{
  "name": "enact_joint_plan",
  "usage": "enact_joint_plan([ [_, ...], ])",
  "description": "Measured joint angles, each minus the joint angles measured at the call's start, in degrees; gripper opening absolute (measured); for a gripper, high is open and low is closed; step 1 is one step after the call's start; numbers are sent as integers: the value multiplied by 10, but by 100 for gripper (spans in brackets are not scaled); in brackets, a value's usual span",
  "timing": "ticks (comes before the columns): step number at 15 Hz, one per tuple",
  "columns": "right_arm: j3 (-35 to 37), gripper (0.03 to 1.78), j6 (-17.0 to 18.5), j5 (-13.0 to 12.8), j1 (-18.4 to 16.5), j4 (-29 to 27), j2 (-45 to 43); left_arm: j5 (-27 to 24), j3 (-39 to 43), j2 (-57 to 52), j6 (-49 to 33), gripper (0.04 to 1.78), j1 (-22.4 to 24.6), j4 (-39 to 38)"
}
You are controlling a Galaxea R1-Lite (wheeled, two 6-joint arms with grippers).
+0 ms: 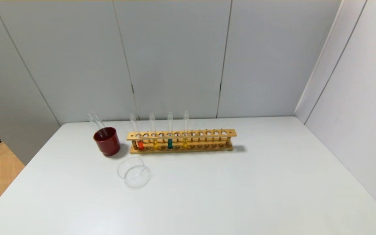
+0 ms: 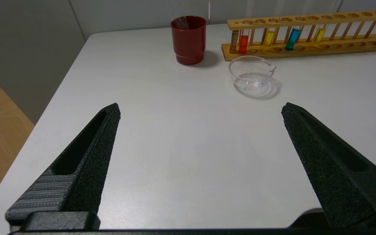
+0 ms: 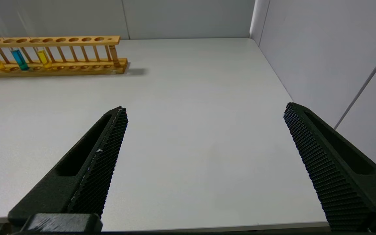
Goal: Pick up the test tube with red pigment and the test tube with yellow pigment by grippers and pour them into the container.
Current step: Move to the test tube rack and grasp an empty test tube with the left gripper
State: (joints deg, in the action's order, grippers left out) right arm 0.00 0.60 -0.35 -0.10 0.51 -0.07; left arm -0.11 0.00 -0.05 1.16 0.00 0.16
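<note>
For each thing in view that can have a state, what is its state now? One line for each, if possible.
Slim glass test tube with red pigment: upright in rack.
Slim glass test tube with yellow pigment: upright in rack.
Glass tube with green liquid: upright in rack.
Glass tube with paler yellow liquid: upright in rack.
Low clear glass container: empty, on table.
Dark red cup: upright, holds clear tubes.
Left gripper: open, empty.
Right gripper: open, empty.

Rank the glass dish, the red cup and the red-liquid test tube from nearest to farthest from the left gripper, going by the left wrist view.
From the open left gripper, well above the near table:
1. Glass dish, ahead, before the rack.
2. Red cup, farther back, toward the table's left edge.
3. Red-liquid test tube, in the wooden rack; close to the cup's depth, hard to call.
</note>
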Motion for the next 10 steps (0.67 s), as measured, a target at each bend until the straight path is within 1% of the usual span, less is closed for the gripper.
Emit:
enact_joint_plan([
  [8, 0, 175, 0, 0, 0, 0, 0, 0, 0, 0, 0, 175, 0, 0],
  [10, 0, 175, 0, 0, 0, 0, 0, 0, -1, 0, -3, 175, 0, -13],
])
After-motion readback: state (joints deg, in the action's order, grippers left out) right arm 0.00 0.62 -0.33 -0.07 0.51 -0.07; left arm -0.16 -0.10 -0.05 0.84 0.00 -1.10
